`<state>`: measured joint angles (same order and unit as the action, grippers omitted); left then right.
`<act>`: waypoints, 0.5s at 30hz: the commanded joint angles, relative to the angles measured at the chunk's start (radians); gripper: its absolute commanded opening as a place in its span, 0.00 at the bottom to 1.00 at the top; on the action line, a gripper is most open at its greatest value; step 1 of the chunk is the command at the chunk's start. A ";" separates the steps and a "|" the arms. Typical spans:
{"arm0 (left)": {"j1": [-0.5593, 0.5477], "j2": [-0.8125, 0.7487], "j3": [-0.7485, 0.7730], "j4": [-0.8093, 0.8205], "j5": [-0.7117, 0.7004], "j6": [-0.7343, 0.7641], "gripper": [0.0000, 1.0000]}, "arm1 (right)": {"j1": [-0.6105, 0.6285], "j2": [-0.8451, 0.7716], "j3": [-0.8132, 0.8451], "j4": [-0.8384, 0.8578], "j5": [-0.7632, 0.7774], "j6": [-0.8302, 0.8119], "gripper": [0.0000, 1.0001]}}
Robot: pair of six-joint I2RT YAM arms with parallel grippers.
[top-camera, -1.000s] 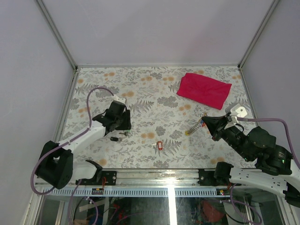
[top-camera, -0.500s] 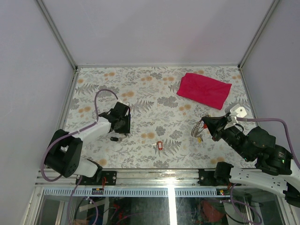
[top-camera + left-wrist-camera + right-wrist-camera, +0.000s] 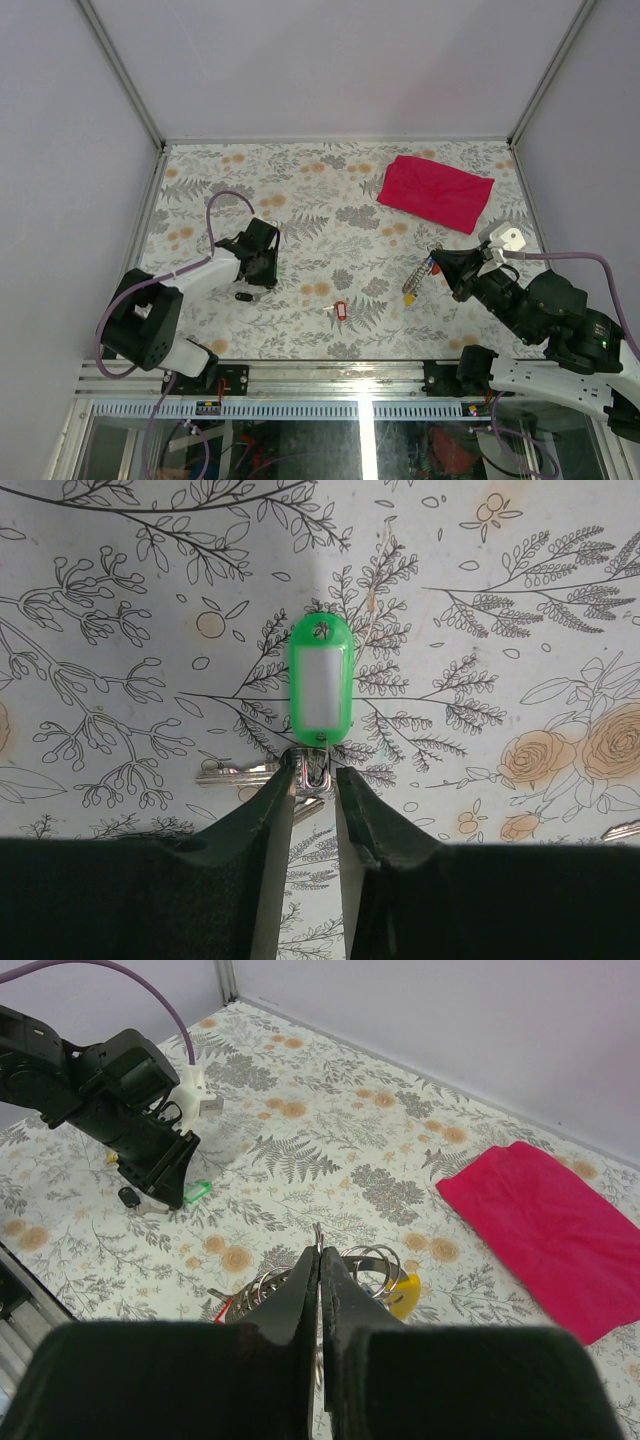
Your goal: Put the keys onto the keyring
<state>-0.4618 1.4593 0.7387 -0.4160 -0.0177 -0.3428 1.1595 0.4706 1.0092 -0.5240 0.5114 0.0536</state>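
I see the left gripper [image 3: 317, 773] low over the surface [image 3: 330, 235], toward its left edge and somewhat nearer the front than the back. Its jaws are slightly open and closing around the small metal loop at the near end of the green-tagged key [image 3: 320, 692]. The green tag lies flat just ahead of the fingertips, and a silvery key blade [image 3: 235, 774] sticks out to the left beside them. In the top view the black piece [image 3: 244, 296] lies just beside this gripper, on the side of the front edge. I cannot tell if they touch.

The right gripper [image 3: 319, 1258] is near the right edge, about halfway between front and back. Its jaws are pressed together on a thin wire of the keyring [image 3: 415, 275]. In the right wrist view the silvery coils spread on both sides of the fingers, with a yellow tag [image 3: 405, 1300] at their right. In the top view the keyring runs from the jaws toward the front left. I cannot tell whether its far end touches the surface.

The red-tagged key [image 3: 339, 311] lies alone near the middle of the front edge, between the two grippers and apart from both. The red cloth [image 3: 435, 192] lies flat toward the back right corner, well apart from the keys.
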 commanded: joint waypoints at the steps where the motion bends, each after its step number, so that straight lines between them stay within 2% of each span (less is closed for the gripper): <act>1: 0.004 0.013 0.031 0.032 -0.010 0.016 0.23 | 0.007 0.004 0.009 0.049 -0.002 0.003 0.00; 15: 0.005 0.026 0.032 0.057 -0.003 0.027 0.16 | 0.006 0.017 0.012 0.050 -0.008 0.001 0.00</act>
<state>-0.4618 1.4727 0.7406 -0.4026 -0.0177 -0.3370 1.1595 0.4751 1.0092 -0.5270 0.5110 0.0536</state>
